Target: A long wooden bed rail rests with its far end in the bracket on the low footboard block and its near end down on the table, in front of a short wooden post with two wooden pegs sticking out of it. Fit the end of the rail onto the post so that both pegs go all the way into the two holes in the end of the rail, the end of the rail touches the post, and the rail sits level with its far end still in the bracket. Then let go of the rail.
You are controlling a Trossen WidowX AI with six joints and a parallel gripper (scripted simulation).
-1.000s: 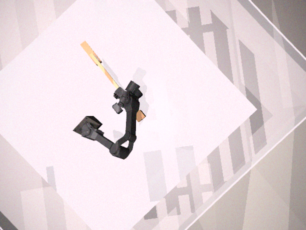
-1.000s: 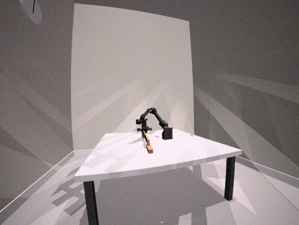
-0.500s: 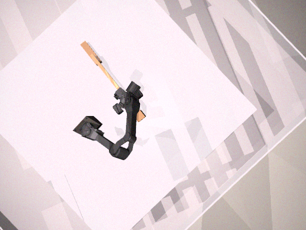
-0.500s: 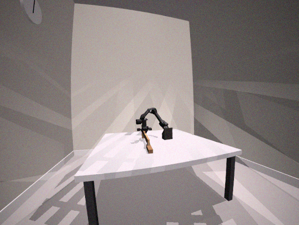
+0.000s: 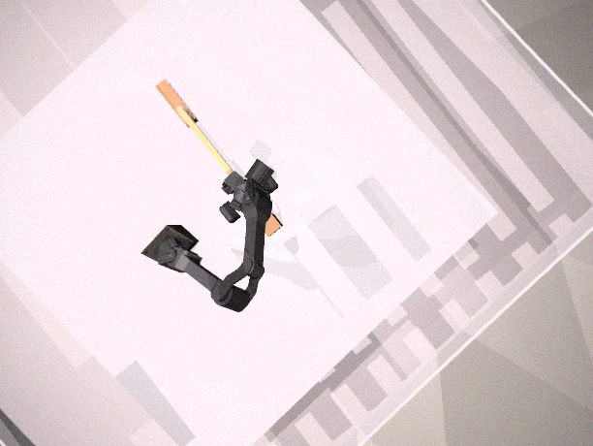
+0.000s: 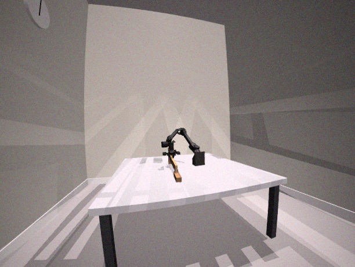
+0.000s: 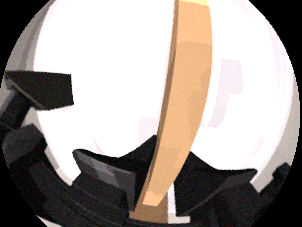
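Note:
The long wooden rail point(image 5: 207, 143) point(image 6: 174, 165) point(image 7: 187, 94) runs from the low footboard block point(image 5: 166, 91) point(image 6: 178, 177) toward the post point(image 5: 273, 226). Its far end lies at the block's bracket. My gripper point(image 7: 163, 138) is shut on the rail near its near end, with one finger on each side; in the exterior view it stands over the rail. In the wrist view a darker brown face lies just past the rail's near end, possibly the post. The pegs and holes are hidden, and I cannot tell whether the rail end touches the post or sits exactly level.
The arm base point(image 5: 170, 242) point(image 6: 199, 158) stands on the white table point(image 5: 121, 315) point(image 6: 145, 191), to one side of the rail. The arm arches over to the gripper and covers the space between the rail's near part and the post in the top view. Shadows cross the table.

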